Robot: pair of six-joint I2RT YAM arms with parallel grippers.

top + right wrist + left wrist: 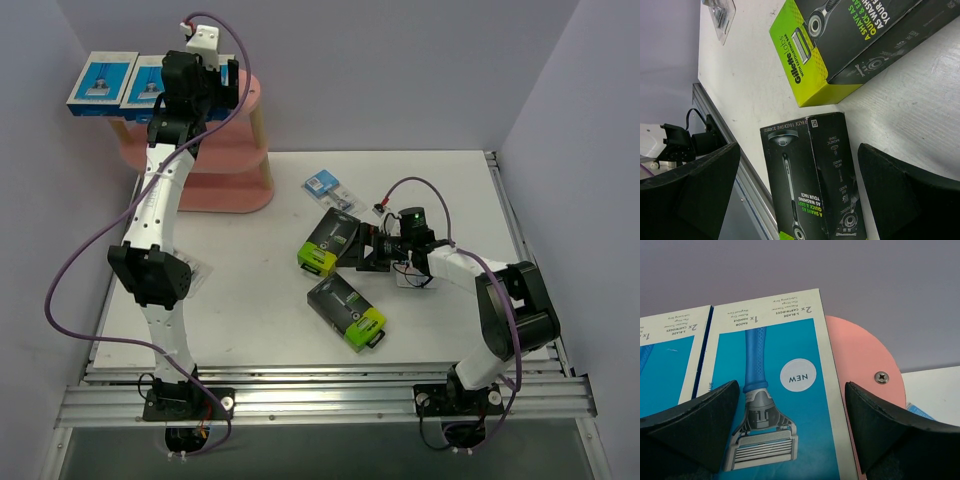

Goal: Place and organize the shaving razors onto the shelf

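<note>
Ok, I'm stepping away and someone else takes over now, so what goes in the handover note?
Left claw: open, over a blue-and-white box on the shelf, top board.
Right claw: open, low over the table beside the black boxes.
Done: at least two blue-and-white boxes lie side by side on the top board, the second box next to the first.
Left: both black boxes with lime ends and the small blister packs are on the table, not yet shelved.
</note>
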